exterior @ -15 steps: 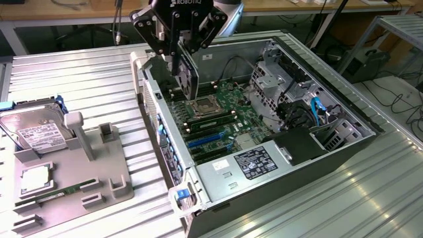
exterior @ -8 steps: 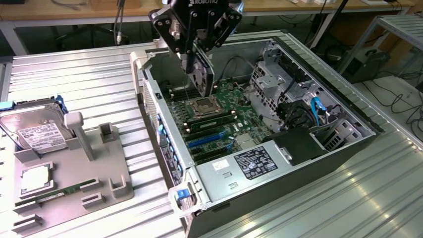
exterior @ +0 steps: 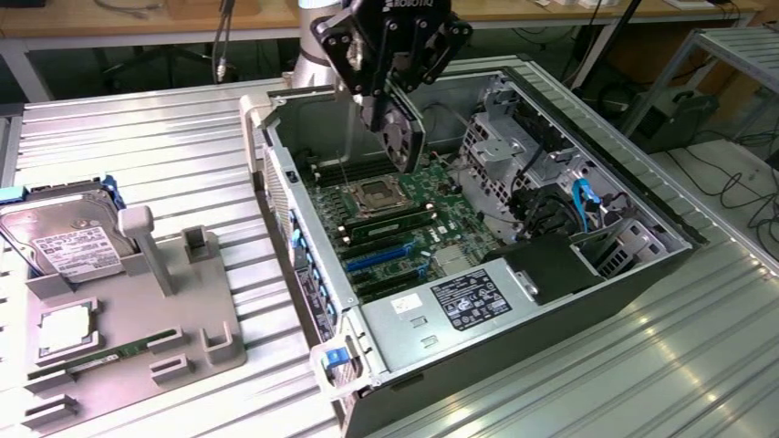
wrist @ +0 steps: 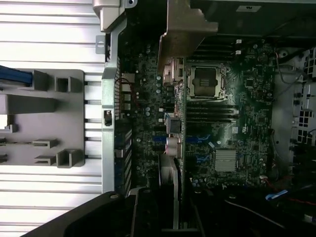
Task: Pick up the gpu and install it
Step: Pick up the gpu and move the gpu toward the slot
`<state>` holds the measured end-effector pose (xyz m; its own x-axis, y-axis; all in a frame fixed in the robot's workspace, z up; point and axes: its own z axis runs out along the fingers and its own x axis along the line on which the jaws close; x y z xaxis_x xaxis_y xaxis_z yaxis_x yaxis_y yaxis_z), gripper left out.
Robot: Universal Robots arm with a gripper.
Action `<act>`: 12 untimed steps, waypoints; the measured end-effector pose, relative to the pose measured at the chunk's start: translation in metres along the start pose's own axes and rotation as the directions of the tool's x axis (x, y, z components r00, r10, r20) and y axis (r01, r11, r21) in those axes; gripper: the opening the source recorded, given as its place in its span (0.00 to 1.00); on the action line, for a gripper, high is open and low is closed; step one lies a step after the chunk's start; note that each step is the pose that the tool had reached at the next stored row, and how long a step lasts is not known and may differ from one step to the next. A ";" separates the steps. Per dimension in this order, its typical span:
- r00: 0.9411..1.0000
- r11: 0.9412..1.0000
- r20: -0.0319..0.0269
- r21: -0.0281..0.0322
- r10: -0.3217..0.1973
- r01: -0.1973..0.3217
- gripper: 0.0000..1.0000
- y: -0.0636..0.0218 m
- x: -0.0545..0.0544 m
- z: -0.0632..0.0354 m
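Black claw point(exterior: 389, 108), closed partway and gripping the gpu point(exterior: 399, 141) from both sides. The dark card hangs on edge from it, fan face showing in the exterior view. In the wrist view the card is seen edge-on, with its silver end bracket point(wrist: 183, 29) at the far end from the claw. Directly below the claw lies the green motherboard point(exterior: 408, 228), with the square processor socket point(exterior: 368, 193) just under the card and the blue slots point(exterior: 383, 257) a little further along. Around these stands the open computer case point(exterior: 663, 214), with a labelled power supply point(exterior: 469, 301) at its near end. Well away from the claw, toward the exterior view's left, a grey holder point(exterior: 146, 315) sits on the ribbed metal table point(exterior: 159, 137). It carries a hard drive point(exterior: 67, 242) and a green memory stick point(exterior: 104, 358).
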<state>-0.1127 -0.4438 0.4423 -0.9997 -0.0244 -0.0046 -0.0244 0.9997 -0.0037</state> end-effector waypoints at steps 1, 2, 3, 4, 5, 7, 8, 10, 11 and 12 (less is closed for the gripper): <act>1.000 1.000 0.000 0.000 0.000 0.000 0.28 -0.0001 -0.004 0.0001; 1.000 1.000 0.000 0.000 0.000 0.000 0.28 -0.0002 -0.008 0.0002; 1.000 1.000 0.000 0.000 0.000 0.000 0.28 -0.0003 -0.012 0.0003; 1.000 1.000 0.000 0.000 0.000 0.000 0.28 -0.0004 -0.016 0.0004; 1.000 1.000 0.000 0.000 0.000 0.000 0.28 -0.0004 -0.019 0.0005; 1.000 1.000 0.000 0.000 0.000 0.000 0.28 -0.0006 -0.027 0.0006; 1.000 1.000 0.000 0.000 0.000 0.000 0.28 -0.0007 -0.031 0.0007; 1.000 1.000 0.000 0.000 0.000 0.000 0.28 -0.0009 -0.039 0.0009; 1.000 1.000 0.000 0.000 0.000 0.000 0.28 -0.0010 -0.043 0.0010; 1.000 1.000 0.000 0.000 0.000 0.000 0.28 -0.0011 -0.048 0.0010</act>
<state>-0.0651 -0.4438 0.4415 -0.9997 -0.0243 -0.0046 -0.0243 0.9997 -0.0037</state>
